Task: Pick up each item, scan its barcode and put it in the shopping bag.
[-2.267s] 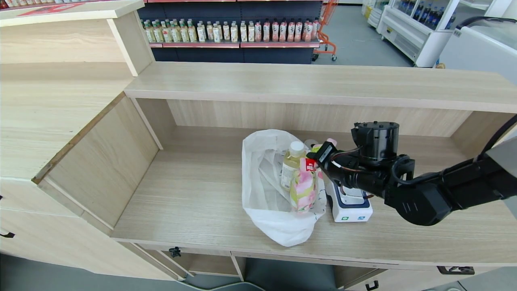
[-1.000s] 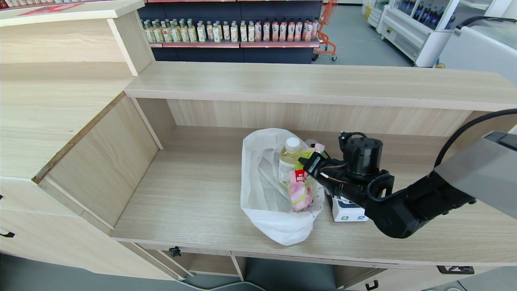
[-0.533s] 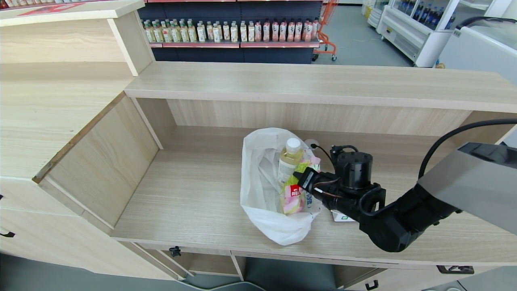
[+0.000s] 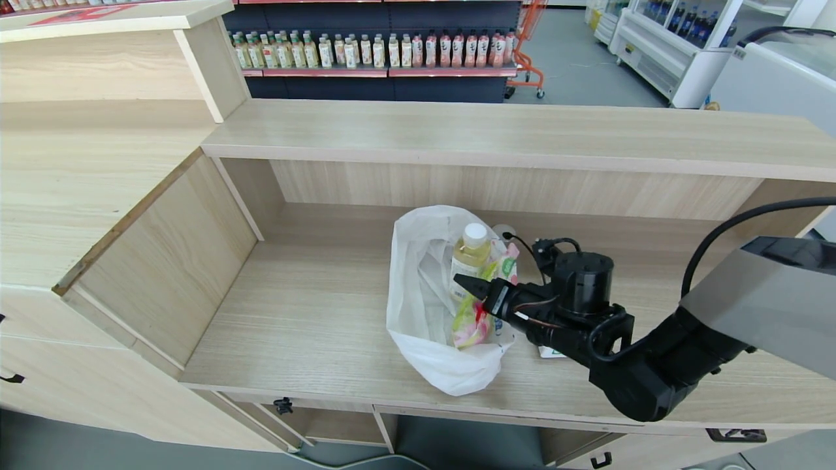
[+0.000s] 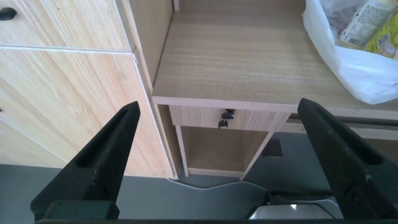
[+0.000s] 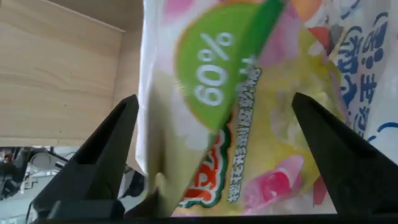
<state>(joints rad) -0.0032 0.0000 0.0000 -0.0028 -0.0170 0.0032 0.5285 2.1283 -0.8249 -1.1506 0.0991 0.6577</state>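
So the right gripper [image 4: 473, 293] is moving at the mouth of the white shopping bag [image 4: 418, 307], fingers spread wide and clamped on nothing. The snack pouch [image 4: 471, 321] sits in the bag right in front of it. In the right wrist view the pouch [image 6: 236, 155] spans the gap between the two fingers [image 6: 93, 168]. I can't tell if either finger is brushing it.

What's crowding the hand:
- A drink bottle [image 4: 467, 261] with a white cap stands in the bag just past the upper fingertip. It's close to upright, and the pouch's upper part lies across its side.
- The bag's plastic wraps around the fingertip end of the hand, with its rim bunched up beside the wrist.
- A white scanner box [image 4: 550, 352] is tucked under the forearm behind the hand. It's mostly hidden, with only a corner showing.
- The wooden counter [image 4: 313, 313] has a back wall and a raised ledge beyond the hand.

Pouch orientation: the long axis leans. The pink top corner is up and away from the hand, toward the back wall. The bottom end is down in the bag on the near side. The printed face is turned toward the hand.

The left gripper [image 5: 219, 104] hangs above countertop height off the counter's near edge, fingers wide with nothing in them. A drawer lock [image 5: 225, 117] is ahead of it under the edge, and a bulge of the bag [image 5: 354, 68] sits farther up on the countertop.
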